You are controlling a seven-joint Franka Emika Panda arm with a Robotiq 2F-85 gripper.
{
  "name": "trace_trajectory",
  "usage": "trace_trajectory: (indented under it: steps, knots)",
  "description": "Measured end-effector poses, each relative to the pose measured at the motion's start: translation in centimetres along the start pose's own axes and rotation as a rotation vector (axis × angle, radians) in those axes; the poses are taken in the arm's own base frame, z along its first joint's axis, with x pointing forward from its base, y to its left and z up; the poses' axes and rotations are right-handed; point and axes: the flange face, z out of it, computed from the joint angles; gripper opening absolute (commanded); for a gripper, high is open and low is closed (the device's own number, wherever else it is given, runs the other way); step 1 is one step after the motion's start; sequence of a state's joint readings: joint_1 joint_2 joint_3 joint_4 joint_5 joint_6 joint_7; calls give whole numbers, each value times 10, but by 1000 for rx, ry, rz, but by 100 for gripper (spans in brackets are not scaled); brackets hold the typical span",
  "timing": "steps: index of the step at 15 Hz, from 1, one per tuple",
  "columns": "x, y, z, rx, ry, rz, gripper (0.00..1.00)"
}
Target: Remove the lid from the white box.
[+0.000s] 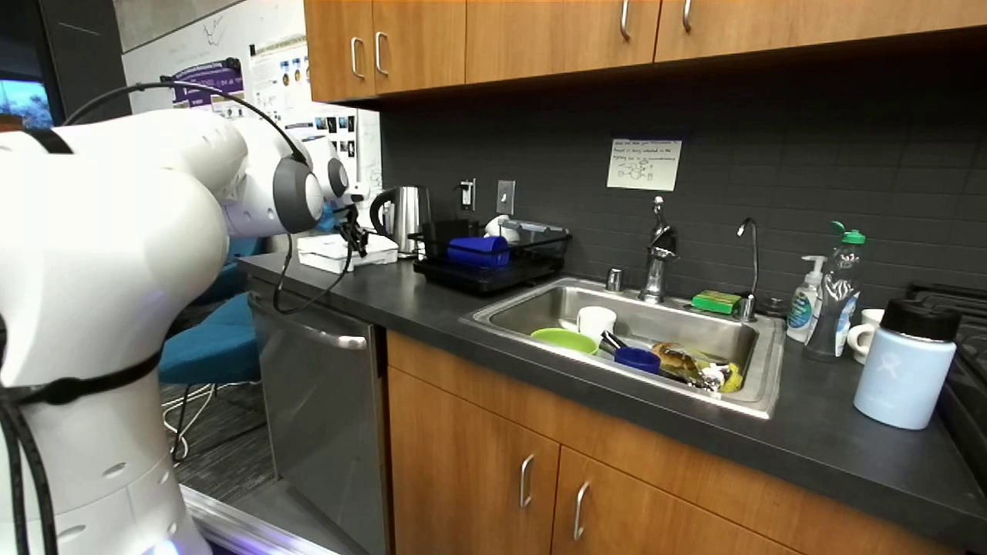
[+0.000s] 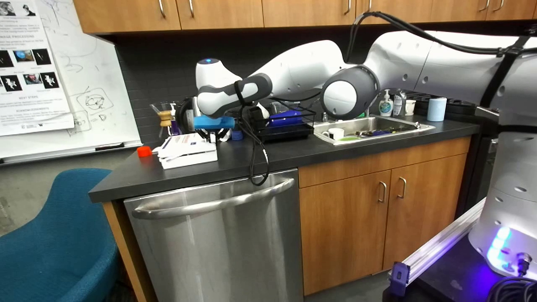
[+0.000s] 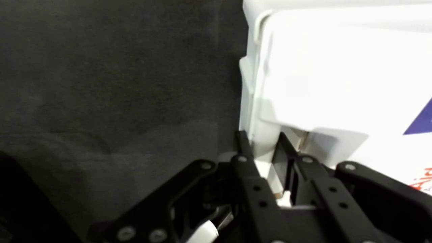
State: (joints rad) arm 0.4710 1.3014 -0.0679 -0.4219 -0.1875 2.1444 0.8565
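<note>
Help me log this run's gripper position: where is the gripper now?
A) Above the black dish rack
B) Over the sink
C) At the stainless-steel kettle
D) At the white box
D: in the wrist view the gripper has its fingers on either side of a white edge, and an exterior view shows it at the white box.

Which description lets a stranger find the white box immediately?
Find the dark countertop above the steel dishwasher. In both exterior views, the white box sits there, left of the black dish rack. Unlike that rack, it is white, with purple print on top.
</note>
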Motion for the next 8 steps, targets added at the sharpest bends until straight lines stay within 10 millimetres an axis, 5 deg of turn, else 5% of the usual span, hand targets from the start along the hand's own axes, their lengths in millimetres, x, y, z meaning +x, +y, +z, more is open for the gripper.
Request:
trace_trajectory:
  steps: [4, 8]
  knots:
    - [0, -5, -5, 10, 9, -4, 6]
    - [2, -21, -32, 38, 57, -27, 6]
